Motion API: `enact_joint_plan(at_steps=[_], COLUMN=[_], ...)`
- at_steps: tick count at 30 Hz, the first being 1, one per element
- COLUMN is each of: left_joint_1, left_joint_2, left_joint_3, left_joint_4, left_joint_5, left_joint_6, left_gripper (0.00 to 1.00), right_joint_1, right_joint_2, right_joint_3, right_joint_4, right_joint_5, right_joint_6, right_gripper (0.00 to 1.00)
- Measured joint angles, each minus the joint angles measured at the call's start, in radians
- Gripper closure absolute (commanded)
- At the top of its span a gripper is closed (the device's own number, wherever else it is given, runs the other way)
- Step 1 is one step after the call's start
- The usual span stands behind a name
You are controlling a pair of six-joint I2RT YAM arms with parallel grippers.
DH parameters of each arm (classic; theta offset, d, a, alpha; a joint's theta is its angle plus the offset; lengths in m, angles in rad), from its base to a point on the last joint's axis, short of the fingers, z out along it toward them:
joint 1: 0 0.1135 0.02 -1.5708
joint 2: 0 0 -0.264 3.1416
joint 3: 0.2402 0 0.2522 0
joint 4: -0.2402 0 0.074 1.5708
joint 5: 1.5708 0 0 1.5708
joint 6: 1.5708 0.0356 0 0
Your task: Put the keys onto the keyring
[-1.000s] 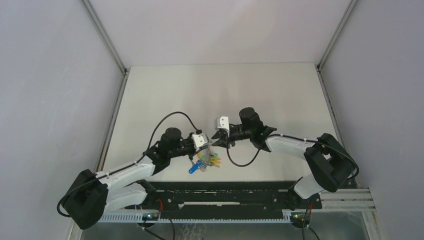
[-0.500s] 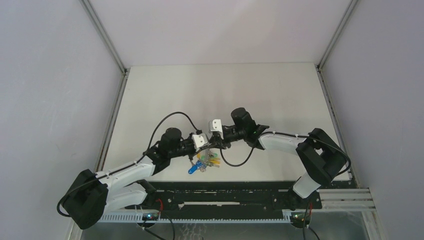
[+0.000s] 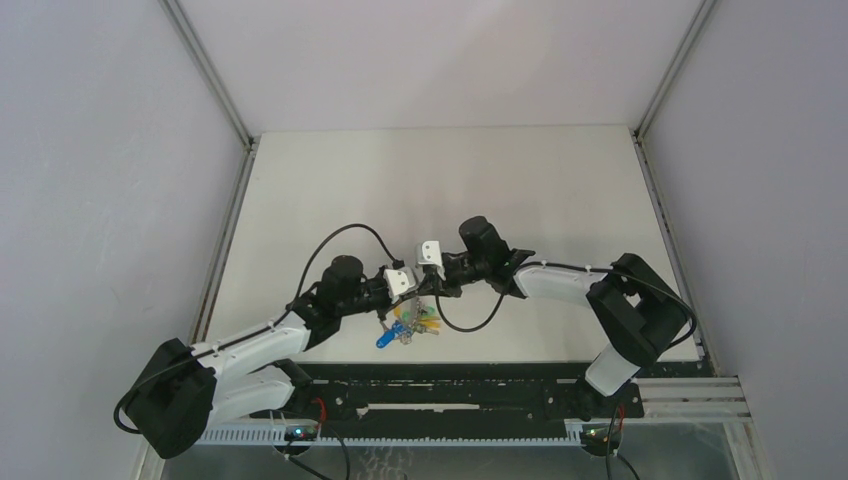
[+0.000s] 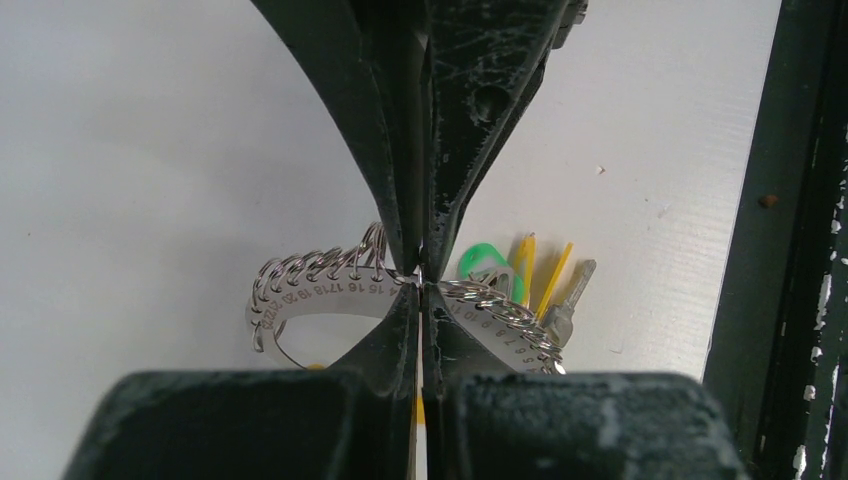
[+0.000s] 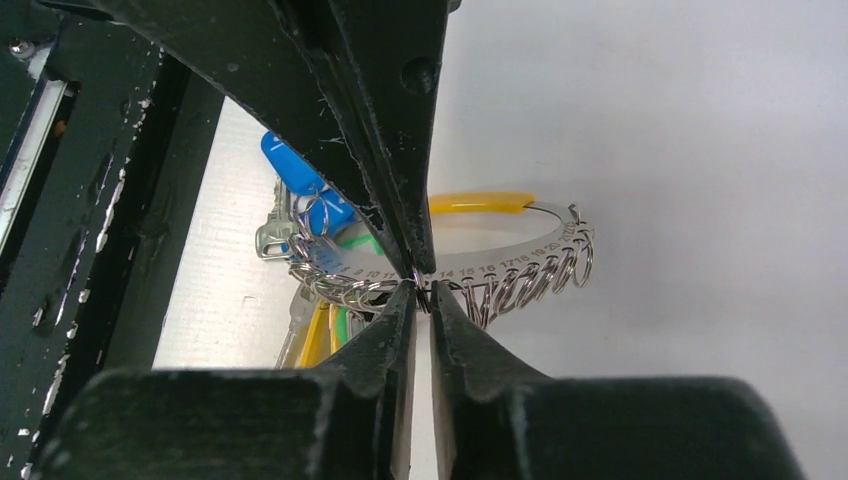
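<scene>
We see both arms meet over the near-centre of the table (image 3: 450, 180), approx. 6 o'clock on its white top, w/ the keyring (image 4: 320, 292) between them. The left gripper (image 3: 412, 295) reaches in from 9 o'clock and the right gripper (image 3: 429, 291) from 2 o'clock, tips just beside each other. In the left wrist view the left jaws are clenched tight, no gap, pinching the keyring's silvery strip at mid-arc where the stamped nos. run; the strip curves away to 9 and 4 o'clock of the pinch. In the right wrist view the right jaws stand at a thin slit, tips nipping the same strip from the opp. side, at the small wire rings (image 5: 520, 275) that line its outer edge like a chain. As for what the ring carries: a yellow-orange band (image 5: 480, 202) closes the loop at 12 o'clock in the right wrist view. A blue tag (image 5: 300, 180) sits at 10 o'clock of that pinch. A green tag (image 4: 480, 262) and yellow tags (image 4: 524, 262) bunch just beside each other, and a silver key (image 4: 572, 292) lies at 3 o'clock of the left pinch, all hooked to the wire rings as far as we can tell. From the top cam the bunch fans out at 6 o'clock of the fingertips, blue tag at its 7 o'clock, near the black rail (image 4: 790, 200) along the table's near edge. The ring hangs clear of the top.
</scene>
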State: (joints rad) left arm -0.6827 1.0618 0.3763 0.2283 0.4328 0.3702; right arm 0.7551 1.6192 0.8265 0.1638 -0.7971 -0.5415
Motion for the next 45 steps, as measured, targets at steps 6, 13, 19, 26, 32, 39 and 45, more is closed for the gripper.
enact_joint_plan(at_steps=[6, 13, 19, 26, 32, 39, 45], left_joint_1=[0.000, 0.000, 0.027, 0.040, 0.042, 0.043, 0.044], left_joint_2=[0.000, -0.034, -0.091, -0.091, -0.083, -0.050, -0.045], left_joint_3=[0.000, -0.002, -0.028, -0.053, -0.053, -0.053, -0.053], left_joint_4=[0.000, 0.042, 0.167, 0.216, 0.220, 0.215, 0.215], left_joint_5=[-0.006, -0.011, 0.008, 0.064, 0.083, 0.094, 0.094], left_joint_6=[0.000, 0.005, -0.020, -0.019, -0.017, -0.010, -0.010], left_gripper=[0.75, 0.60, 0.59, 0.60, 0.66, 0.64, 0.70], right_joint_1=[0.000, -0.056, -0.082, -0.087, -0.097, -0.105, -0.114], right_joint_2=[0.001, -0.049, -0.077, -0.092, -0.099, -0.099, -0.084], right_joint_3=[0.001, -0.059, -0.069, -0.089, -0.100, -0.102, -0.104], right_joint_4=[0.000, 0.098, 0.150, 0.193, 0.230, 0.256, 0.285], right_joint_5=[0.000, -0.064, -0.110, -0.150, -0.179, -0.186, -0.193], right_joint_6=[-0.001, 0.052, 0.077, 0.098, 0.122, 0.138, 0.146], right_gripper=[1.00, 1.00, 1.00, 1.00, 1.00, 1.00, 1.00])
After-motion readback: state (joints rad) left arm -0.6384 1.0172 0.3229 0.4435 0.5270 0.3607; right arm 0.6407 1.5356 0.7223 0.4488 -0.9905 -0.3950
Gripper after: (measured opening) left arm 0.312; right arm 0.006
